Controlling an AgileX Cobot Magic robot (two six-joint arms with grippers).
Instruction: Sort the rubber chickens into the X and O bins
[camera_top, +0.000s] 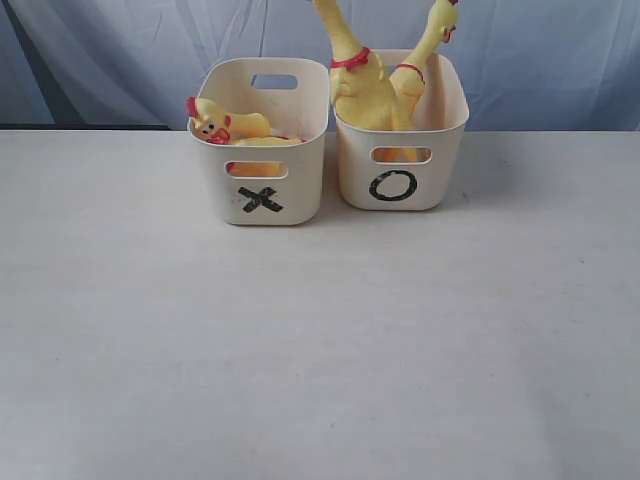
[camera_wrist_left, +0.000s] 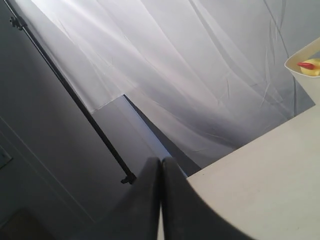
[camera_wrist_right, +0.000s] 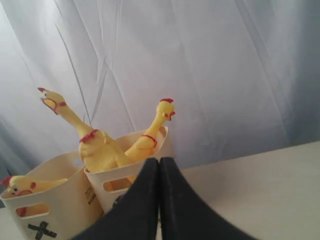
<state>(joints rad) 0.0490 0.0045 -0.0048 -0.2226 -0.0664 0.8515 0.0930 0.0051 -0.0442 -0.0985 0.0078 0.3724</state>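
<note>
Two cream bins stand side by side at the back of the table. The X bin (camera_top: 263, 190) holds a chicken with its head resting on the rim, with more yellow rubber beneath. Two long whole chickens (camera_top: 362, 82) stand upright in the O bin (camera_top: 400, 185), necks sticking out above it. Neither gripper shows in the exterior view. My left gripper (camera_wrist_left: 160, 161) is shut and empty, off the table's corner, with the X bin (camera_wrist_left: 306, 75) far away. My right gripper (camera_wrist_right: 159, 161) is shut and empty, in front of the O bin (camera_wrist_right: 117, 182) and its chickens (camera_wrist_right: 100, 147).
The white table (camera_top: 320, 340) stretches in front of the bins. A pale curtain (camera_top: 120, 50) hangs behind them. In the left wrist view a dark pole (camera_wrist_left: 75, 100) runs beside the table's edge.
</note>
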